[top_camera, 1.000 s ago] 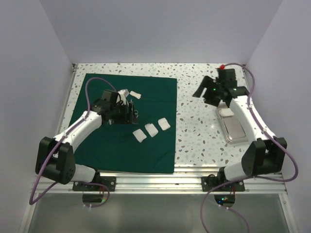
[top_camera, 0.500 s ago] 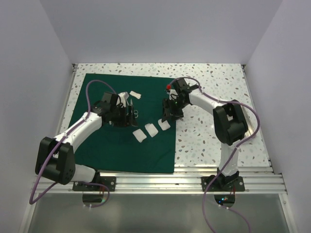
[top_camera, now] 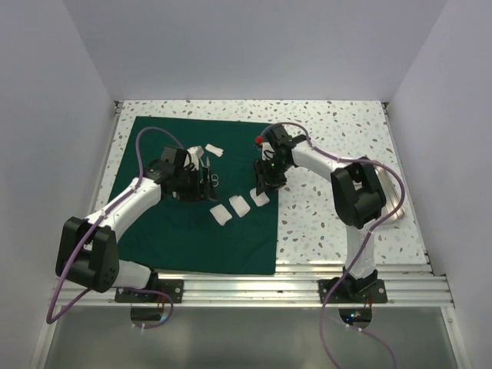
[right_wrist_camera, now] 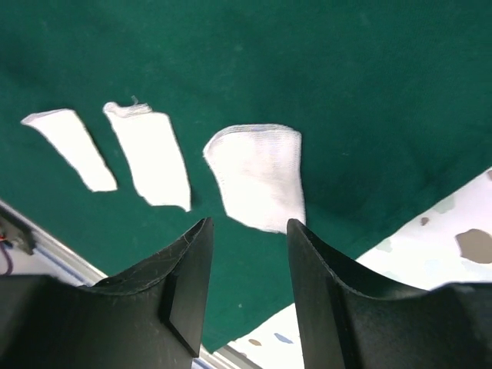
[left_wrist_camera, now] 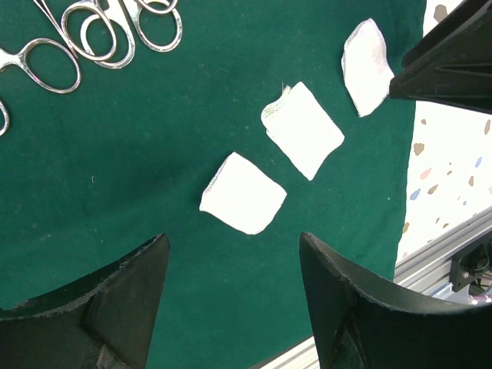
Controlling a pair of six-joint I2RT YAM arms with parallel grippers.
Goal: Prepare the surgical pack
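Surgical pack (top_camera: 192, 231): dark green cloth, spread flat on the left half of the tabletop, reaching close to its near edge. Roughly square, no clear long axis; sides parallel to the tabletop edges.

On the cloth: three gauze squares (top_camera: 240, 204) in a row by its right edge; ring-handled instruments (left_wrist_camera: 92, 38) mid-cloth.

Left hand (top_camera: 206, 183): fingers apart, empty, above the cloth.

Right hand (right_wrist_camera: 247, 227): fingers apart, straddling the rightmost gauze square (right_wrist_camera: 257, 173), not clamped on it.

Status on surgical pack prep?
Left claw open above surgical pack, spread flat. Right claw open over end gauze square, nothing gripped. Ring-handled instruments also lie on it.
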